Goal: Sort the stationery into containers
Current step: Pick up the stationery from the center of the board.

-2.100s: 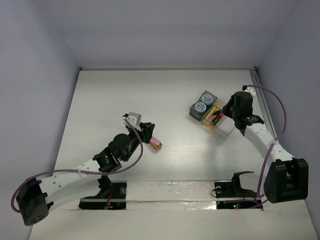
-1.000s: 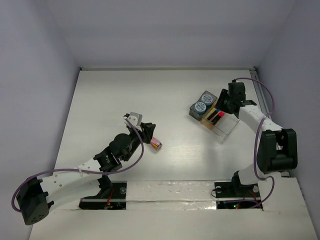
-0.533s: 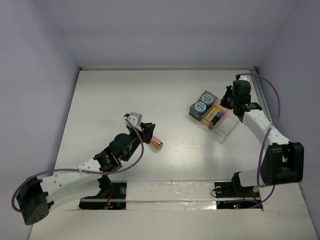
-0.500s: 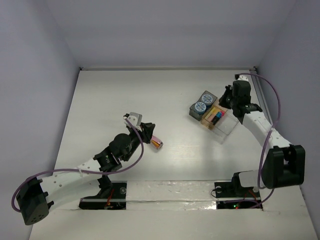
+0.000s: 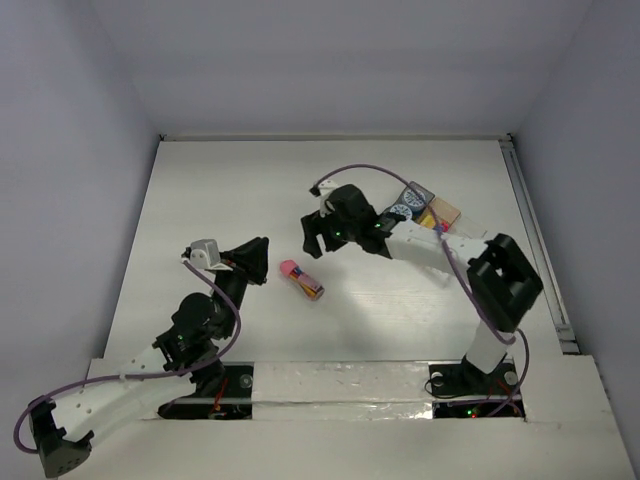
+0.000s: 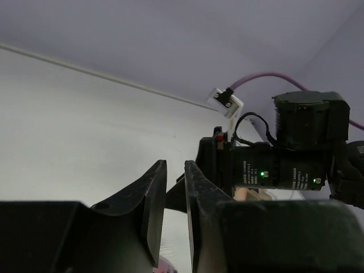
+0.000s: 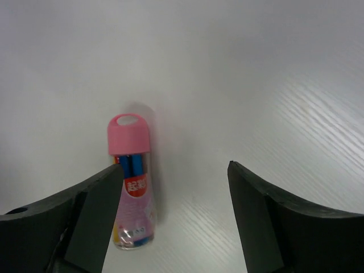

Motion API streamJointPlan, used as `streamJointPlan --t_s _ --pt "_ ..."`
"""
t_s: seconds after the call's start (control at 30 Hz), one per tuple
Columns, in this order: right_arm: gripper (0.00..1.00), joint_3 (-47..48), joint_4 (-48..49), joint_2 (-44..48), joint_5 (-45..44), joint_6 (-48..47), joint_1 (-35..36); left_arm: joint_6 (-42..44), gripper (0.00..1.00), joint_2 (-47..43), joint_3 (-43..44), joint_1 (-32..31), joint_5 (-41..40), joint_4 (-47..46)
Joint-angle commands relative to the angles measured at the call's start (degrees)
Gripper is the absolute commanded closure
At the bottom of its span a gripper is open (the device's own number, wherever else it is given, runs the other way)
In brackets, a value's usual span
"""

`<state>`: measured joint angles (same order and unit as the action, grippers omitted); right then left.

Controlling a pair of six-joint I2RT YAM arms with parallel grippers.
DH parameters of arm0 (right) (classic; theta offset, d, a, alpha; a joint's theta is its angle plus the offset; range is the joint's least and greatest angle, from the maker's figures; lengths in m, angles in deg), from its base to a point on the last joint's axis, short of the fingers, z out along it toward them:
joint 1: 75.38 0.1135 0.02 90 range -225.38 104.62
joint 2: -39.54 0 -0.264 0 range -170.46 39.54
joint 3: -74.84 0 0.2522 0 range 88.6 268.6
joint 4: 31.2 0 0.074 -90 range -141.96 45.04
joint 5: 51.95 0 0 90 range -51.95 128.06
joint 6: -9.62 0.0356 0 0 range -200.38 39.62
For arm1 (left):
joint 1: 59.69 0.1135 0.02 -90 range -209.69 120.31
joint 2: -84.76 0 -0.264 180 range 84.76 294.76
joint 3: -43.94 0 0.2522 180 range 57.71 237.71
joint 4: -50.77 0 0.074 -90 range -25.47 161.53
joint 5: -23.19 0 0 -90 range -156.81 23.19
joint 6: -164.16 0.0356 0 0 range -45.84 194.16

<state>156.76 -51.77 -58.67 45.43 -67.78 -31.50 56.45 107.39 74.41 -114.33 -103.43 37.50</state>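
Note:
The pink-capped clear tube of coloured sticks (image 5: pixel 301 280) lies flat mid-table, cap toward the far left. My right gripper (image 5: pixel 313 242) hangs just beyond it, stretched across from the right. In the right wrist view the right gripper (image 7: pixel 173 170) is open and the tube (image 7: pixel 131 187) lies by its left finger (image 7: pixel 96 205), not between the jaws. My left gripper (image 5: pixel 256 262) sits left of the tube; in its wrist view the left gripper (image 6: pixel 175 165) is almost shut, a thin slit, nothing in it. The containers stand at the right: a dark grey tray with blue-and-white rolls (image 5: pixel 413 196) and a tan tray (image 5: pixel 446 212).
The right arm's forearm (image 5: pixel 430 245) crosses in front of the trays and hides part of them. That arm also fills the right of the left wrist view (image 6: pixel 284 165). A rail (image 5: pixel 535 240) runs along the table's right edge.
The right arm swung from the trays leftward across the table to the tube, its jaws now wide. The left arm drew back to the left. The tube shifted slightly.

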Motion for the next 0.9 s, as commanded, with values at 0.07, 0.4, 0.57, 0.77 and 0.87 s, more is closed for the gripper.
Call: streamJointPlan --t_s 0.07,0.4,0.57,0.77,0.87 --pt "0.19 11.81 -9.09 -7.24 -2.37 -4.95 6.65 -1.18 0.80 -1.36 -0.10 0.05 -3.28 1.10" --pt "0.25 19.37 -17.88 -17.88 -6.14 -4.25 11.75 -1.62 0.75 -5.23 -0.54 0.05 -3.54 2.24" --pt "0.41 19.91 -19.82 -19.74 -10.52 -1.62 11.76 -1.62 0.74 -5.06 -0.89 0.05 -3.28 1.62" --pt "0.80 16.66 -17.10 -14.65 -16.52 5.93 9.57 -1.53 0.73 -3.92 -1.15 0.05 -2.14 0.48" --pt "0.84 11.05 -12.89 -7.19 -19.05 9.28 4.32 -1.97 0.73 -2.34 -0.45 0.05 -0.39 0.75"
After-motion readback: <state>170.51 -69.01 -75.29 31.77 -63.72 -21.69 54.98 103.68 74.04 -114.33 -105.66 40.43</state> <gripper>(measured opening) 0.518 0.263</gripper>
